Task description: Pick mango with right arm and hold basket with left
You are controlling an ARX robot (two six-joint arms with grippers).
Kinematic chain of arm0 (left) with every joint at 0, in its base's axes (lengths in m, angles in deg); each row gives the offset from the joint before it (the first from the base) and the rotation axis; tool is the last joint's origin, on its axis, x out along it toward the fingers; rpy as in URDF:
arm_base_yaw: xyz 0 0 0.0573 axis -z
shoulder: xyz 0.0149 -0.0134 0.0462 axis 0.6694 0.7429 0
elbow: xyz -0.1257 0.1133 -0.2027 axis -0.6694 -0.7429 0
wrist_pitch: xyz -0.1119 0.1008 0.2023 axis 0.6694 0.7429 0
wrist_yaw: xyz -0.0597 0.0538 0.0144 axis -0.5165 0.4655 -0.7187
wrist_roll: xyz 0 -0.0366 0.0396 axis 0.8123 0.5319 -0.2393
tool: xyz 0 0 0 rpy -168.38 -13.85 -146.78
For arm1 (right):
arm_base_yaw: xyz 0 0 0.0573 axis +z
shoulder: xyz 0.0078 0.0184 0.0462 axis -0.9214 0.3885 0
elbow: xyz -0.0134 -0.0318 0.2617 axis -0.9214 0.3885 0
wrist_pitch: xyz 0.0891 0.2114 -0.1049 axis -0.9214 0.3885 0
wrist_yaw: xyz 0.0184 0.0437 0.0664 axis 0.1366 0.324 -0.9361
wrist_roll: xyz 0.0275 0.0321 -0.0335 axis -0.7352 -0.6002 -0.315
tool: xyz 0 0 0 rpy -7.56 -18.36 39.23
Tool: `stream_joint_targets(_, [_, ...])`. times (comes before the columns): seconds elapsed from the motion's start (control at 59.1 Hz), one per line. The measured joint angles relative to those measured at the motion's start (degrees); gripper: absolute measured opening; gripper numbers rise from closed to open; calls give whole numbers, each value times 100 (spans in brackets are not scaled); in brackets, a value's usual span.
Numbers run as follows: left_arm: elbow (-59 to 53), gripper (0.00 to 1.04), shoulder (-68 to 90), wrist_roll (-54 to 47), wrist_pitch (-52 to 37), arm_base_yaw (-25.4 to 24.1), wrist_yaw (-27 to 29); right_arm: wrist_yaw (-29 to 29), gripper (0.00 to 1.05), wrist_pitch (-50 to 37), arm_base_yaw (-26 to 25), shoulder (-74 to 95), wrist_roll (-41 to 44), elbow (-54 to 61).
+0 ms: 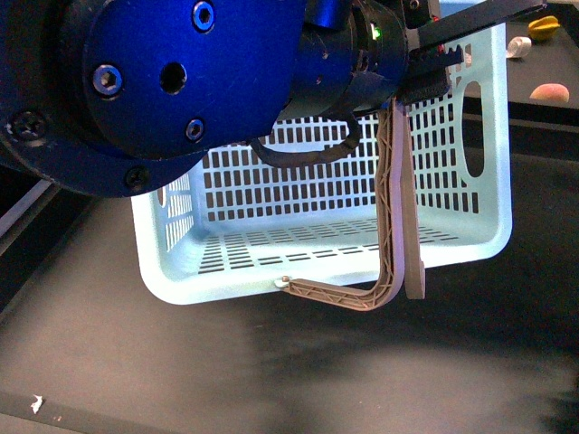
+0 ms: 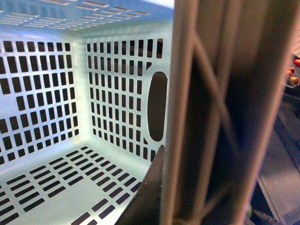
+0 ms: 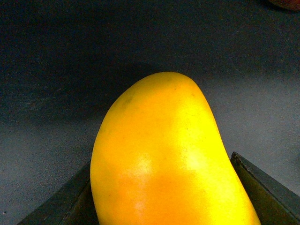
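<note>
Right wrist view: mango point(image 3: 159, 122) fills the lower centre, pinched between the right gripper's point(image 3: 161, 161) two dark fingers point(image 3: 262, 183), over a dark table point(image 3: 70, 56). Front view: the blue left arm point(image 1: 136, 72) fills the upper left; the left gripper point(image 1: 432, 74) is clamped on the brown handle point(image 1: 395, 199) of the pale blue basket point(image 1: 493, 240), mid-frame. A peach-coloured fruit point(image 1: 549, 91) lies far upper right.

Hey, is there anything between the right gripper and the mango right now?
No, nothing visible. In the right wrist view the mango sits between the right gripper's dark fingers, which press close on both sides. Dark tabletop shows behind it.
</note>
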Motion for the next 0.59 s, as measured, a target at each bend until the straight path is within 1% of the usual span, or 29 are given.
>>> stream_joint_targets(0.288, [0,6,0,0,0,0,-2,-131,71,-79,9,-289,-70,321])
stream_joint_targets(0.592, [0,6,0,2,0,0,-2,-476,71,-155,223,-1526,-417,1027])
